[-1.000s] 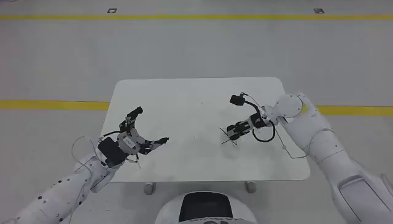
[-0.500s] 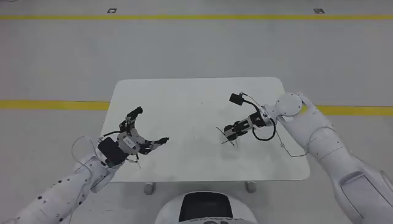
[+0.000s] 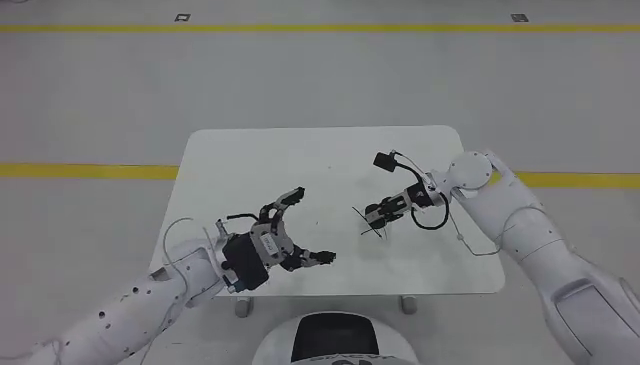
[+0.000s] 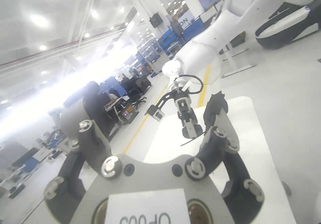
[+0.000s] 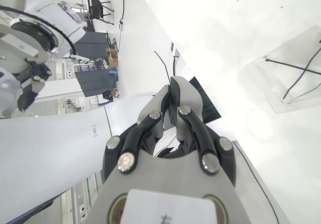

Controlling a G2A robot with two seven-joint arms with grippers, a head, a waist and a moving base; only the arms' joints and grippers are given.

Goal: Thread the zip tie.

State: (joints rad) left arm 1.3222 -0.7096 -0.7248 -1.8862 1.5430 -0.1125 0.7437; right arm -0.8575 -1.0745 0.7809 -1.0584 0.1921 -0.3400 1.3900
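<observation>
Zip tie [image 3: 358, 212] sits clamped in the closed right pincer [image 3: 374, 219]; the open, empty left pincer [image 3: 313, 227] should next grasp its free end to thread it.

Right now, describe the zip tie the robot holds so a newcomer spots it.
Find the white table, then the right arm's tool above its right half. The zip tie is the thin black strip pinched in its tips, unlike the crossed ties lying loose in the clear tray.
</observation>
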